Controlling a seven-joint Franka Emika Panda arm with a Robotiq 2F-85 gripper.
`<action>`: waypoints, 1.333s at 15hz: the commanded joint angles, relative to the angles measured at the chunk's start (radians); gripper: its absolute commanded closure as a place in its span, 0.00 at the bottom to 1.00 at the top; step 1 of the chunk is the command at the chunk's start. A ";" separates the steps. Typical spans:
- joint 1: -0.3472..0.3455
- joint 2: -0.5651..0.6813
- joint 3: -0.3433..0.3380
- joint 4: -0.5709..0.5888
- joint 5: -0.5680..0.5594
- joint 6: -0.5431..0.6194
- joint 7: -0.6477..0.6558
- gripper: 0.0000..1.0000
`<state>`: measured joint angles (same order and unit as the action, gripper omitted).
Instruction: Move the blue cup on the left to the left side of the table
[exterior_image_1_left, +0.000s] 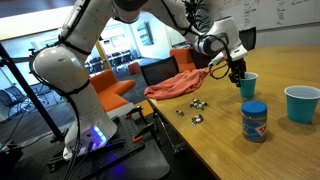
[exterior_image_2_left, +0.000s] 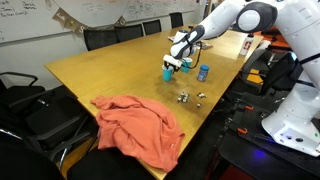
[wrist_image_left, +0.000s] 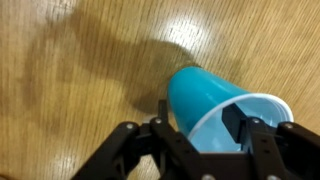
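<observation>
Most of the surface (exterior_image_2_left: 110, 65) lies bare on its far side, giving a hand open passage. Around the small blue cup (exterior_image_1_left: 248, 85) the room is tighter: a jar (exterior_image_1_left: 254, 121) and a bigger blue cup (exterior_image_1_left: 301, 103) stand near it, not touching. Small bits (exterior_image_1_left: 197, 103) lie scattered between the jar and a red cloth (exterior_image_1_left: 178, 85) draped over the edge.
</observation>
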<state>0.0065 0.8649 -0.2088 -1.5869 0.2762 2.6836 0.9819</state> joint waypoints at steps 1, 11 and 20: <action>0.016 0.014 -0.021 0.039 -0.025 -0.027 0.053 0.73; 0.022 -0.152 0.061 -0.075 -0.022 0.025 -0.083 0.99; 0.033 -0.322 0.233 -0.256 0.014 -0.027 -0.341 0.99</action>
<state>0.0304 0.5974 0.0126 -1.7599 0.2745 2.6803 0.7041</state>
